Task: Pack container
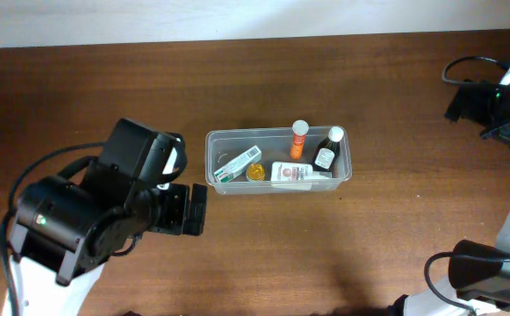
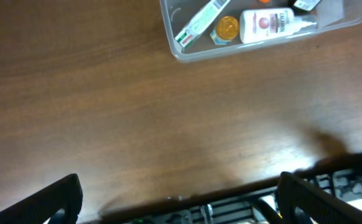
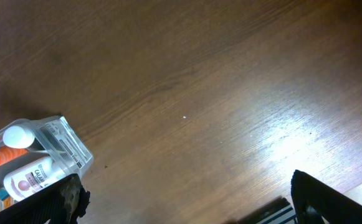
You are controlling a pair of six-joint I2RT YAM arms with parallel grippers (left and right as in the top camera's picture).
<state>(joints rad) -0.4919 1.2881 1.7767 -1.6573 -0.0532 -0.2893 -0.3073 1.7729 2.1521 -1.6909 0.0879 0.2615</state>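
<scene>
You have the clear, shallow rectangular plastic container [image 1: 255,132] sitting in the middle of the brown wooden desk [image 1: 79,79], long side running left to right.

Inside it:
- A green-and-white cardboard box [image 1: 237,165] lies slanted at the left end.
- A small round yellow item [image 1: 255,172] lies just beside the box.
- A white plastic bottle with a red label [image 1: 291,175] lies on its side along the near wall.
- An orange bottle with a white cap [image 1: 299,139] is near the far wall.
- A dark bottle with a white cap [image 1: 327,149] is at the right end.

Your left pincer [image 2: 179,180] is released. Its two black fingers [image 2: 50,202] stand wide apart with only bare desk between them. It sits just off the container's near left corner, not touching it.

Your right pincer [image 3: 185,179] is also released and grips nothing. It is well apart from the container, towards the far right of the desk. Its wrist view catches only the container's right end at the lower left edge.
</scene>
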